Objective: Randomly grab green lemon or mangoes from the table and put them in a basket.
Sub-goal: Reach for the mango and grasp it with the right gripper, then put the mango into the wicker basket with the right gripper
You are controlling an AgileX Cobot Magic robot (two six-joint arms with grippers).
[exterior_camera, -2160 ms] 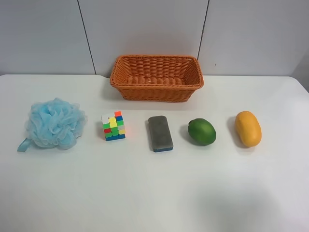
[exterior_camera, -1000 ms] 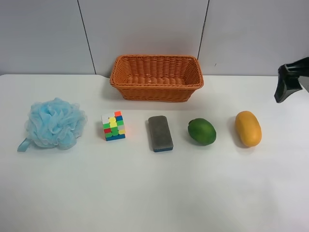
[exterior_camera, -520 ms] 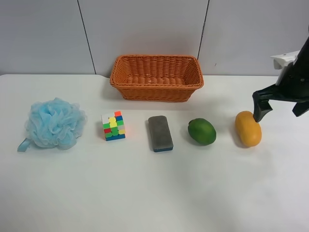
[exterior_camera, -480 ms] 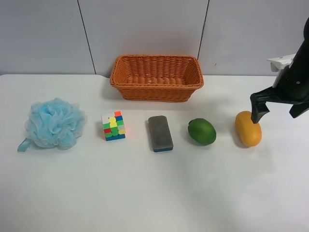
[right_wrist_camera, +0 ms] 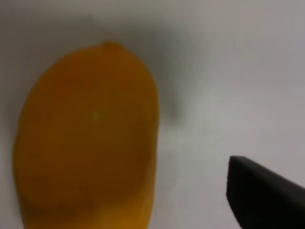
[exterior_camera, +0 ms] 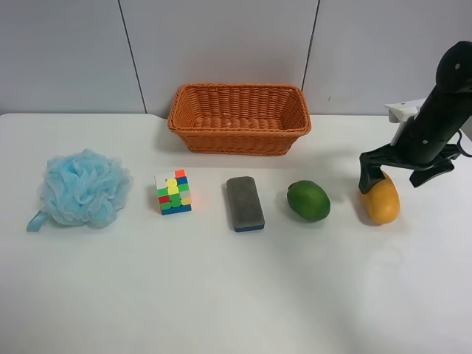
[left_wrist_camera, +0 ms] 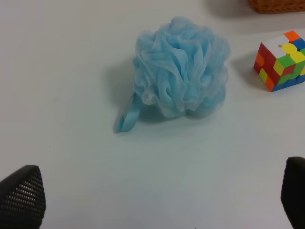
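Straddling the mangoes, the right gripper hangs with its jaws spread wide, one finger over the fruit's end nearest the basket and the other out past its outer side; they are not closed on the fruit. The right wrist view shows that yellow-orange fruit lying on the white table, with a single dark fingertip beside it and apart from its skin. Seen from the exterior high view, the mangoes lie in front of the basket and well out past its end at the view's right. The green lemon sits on the table in front of that same end, between the mangoes and a grey block that lies in front of the basket's middle. A colourful puzzle cube stands in front of the basket's other end, and a blue bath puff rests well beyond it. The left gripper has its jaws wide apart with nothing between them, high above the table. The basket holds no fruit.
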